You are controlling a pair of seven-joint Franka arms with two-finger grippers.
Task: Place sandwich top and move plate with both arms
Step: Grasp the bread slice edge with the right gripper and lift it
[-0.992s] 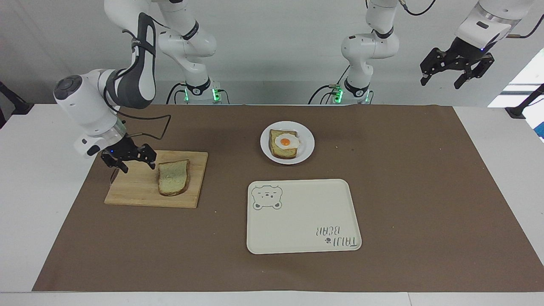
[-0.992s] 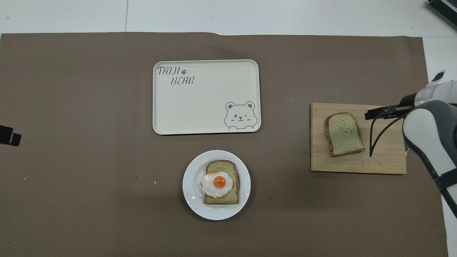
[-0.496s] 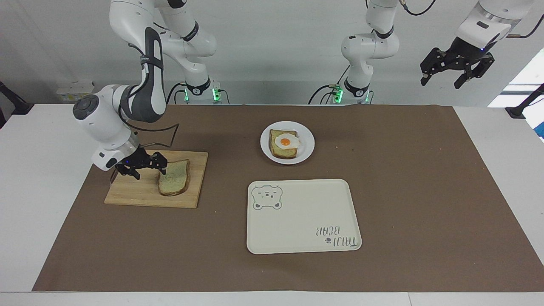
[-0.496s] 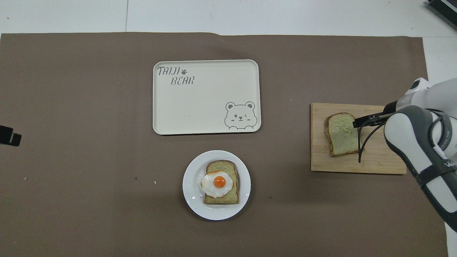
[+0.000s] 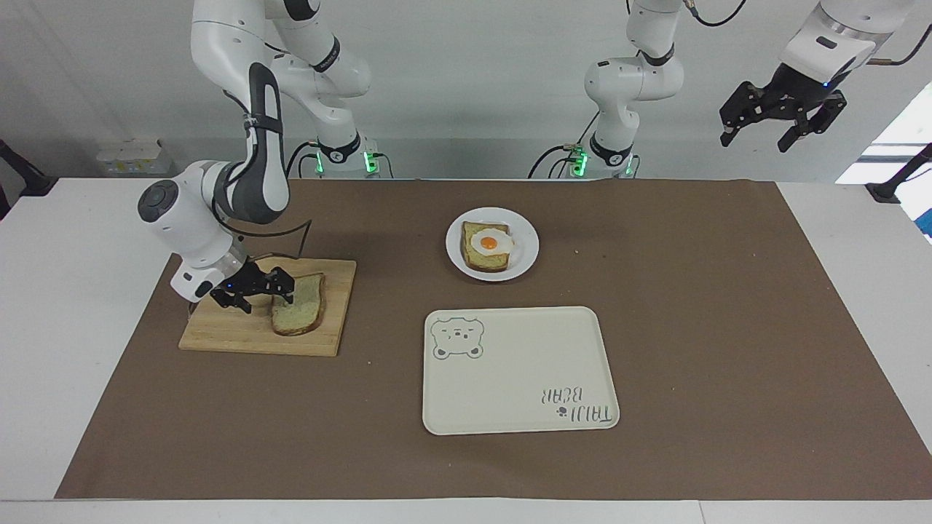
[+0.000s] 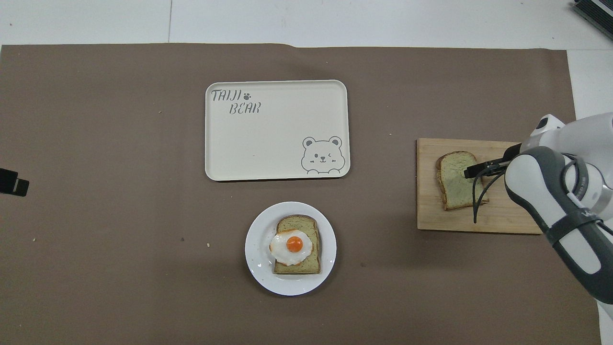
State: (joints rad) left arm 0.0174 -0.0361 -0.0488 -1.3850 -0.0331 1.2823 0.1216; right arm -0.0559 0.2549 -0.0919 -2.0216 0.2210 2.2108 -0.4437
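While the left gripper (image 5: 784,129) waits raised off the left arm's end of the table with its fingers spread and nothing in them, the right gripper (image 5: 256,292) hangs low over the wooden cutting board (image 5: 218,331), its jaws apart and one fingertip over the edge of the sandwich top (image 5: 302,311). That plain slice lies flat on the board at the right arm's end of the table; whether the fingertip touches it I cannot tell. The white plate (image 5: 526,251), bearing a bread slice with a fried egg (image 5: 488,242), sits near the robots at mid-table. The cream bear tray (image 5: 510,378) lies farther from the robots than the plate, on the brown mat (image 5: 699,306).
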